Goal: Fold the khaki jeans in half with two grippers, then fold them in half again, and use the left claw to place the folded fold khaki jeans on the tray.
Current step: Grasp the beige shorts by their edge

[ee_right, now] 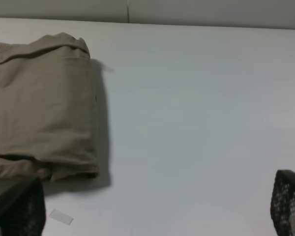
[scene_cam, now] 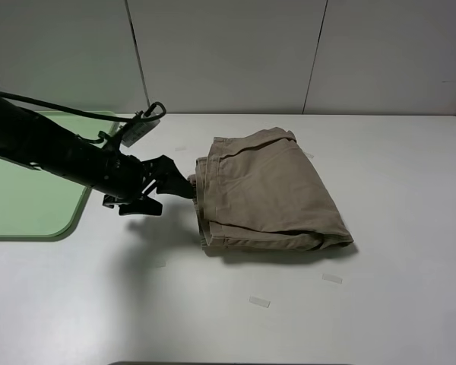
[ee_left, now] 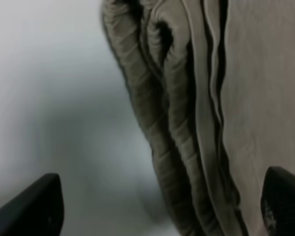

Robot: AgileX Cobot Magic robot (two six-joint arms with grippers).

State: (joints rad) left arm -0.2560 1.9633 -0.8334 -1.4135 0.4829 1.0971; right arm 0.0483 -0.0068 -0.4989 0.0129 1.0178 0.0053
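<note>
The khaki jeans (scene_cam: 266,194) lie folded into a thick stack at the middle of the white table. My left gripper (scene_cam: 184,186) is at the stack's left edge, low over the table. In the left wrist view the left gripper (ee_left: 160,206) is open. One black finger (ee_left: 37,209) is over bare table and the other over the top cloth, with the stacked folds of the jeans (ee_left: 177,123) between them. The green tray (scene_cam: 23,205) lies at the far left, under the left arm. My right gripper (ee_right: 155,211) is open and empty, to the right of the jeans (ee_right: 39,108).
Two small clear tape scraps (scene_cam: 259,302) (scene_cam: 332,278) lie on the table in front of the jeans. One scrap (ee_right: 61,216) also shows in the right wrist view. A grey panelled wall (scene_cam: 228,53) stands behind the table.
</note>
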